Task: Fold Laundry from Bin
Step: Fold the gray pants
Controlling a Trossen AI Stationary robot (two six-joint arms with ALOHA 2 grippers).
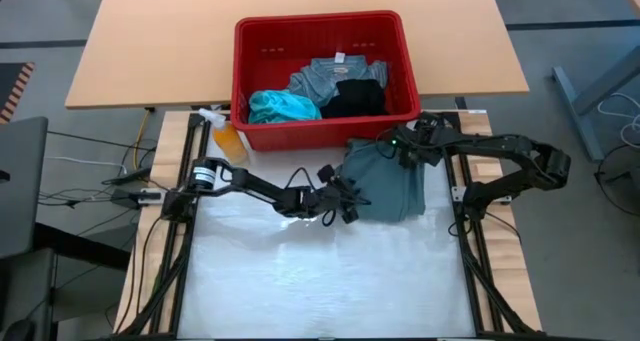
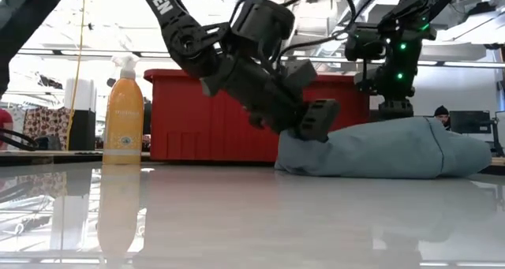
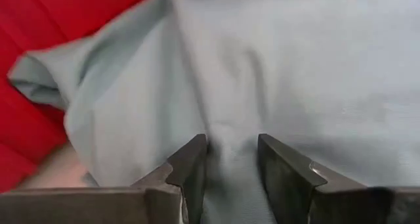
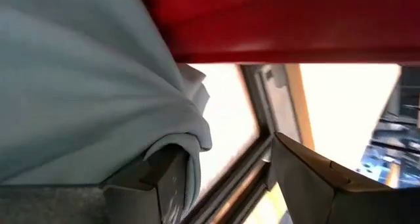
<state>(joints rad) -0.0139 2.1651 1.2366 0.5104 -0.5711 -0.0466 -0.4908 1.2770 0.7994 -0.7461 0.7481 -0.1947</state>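
My left gripper (image 1: 340, 203) sits at the near-left edge of the grey-green garment (image 1: 388, 181), fingers (image 3: 190, 168) parted with a fold of cloth between them, pinch not confirmed. My right gripper (image 1: 400, 146) is over the garment's far edge, jaws apart, holding nothing. The garment lies bunched on the table (image 1: 330, 281) just before the red bin (image 1: 250, 71); turquoise, black and blue-grey pieces lie inside.

Left arm (image 1: 250, 186): black jointed links, silver collar at base, white lettering on upper link | Right arm (image 1: 510, 166): black links, green status lights, looped black cables | Tool fingers (image 3: 190, 171): dark, wedge-shaped, matte
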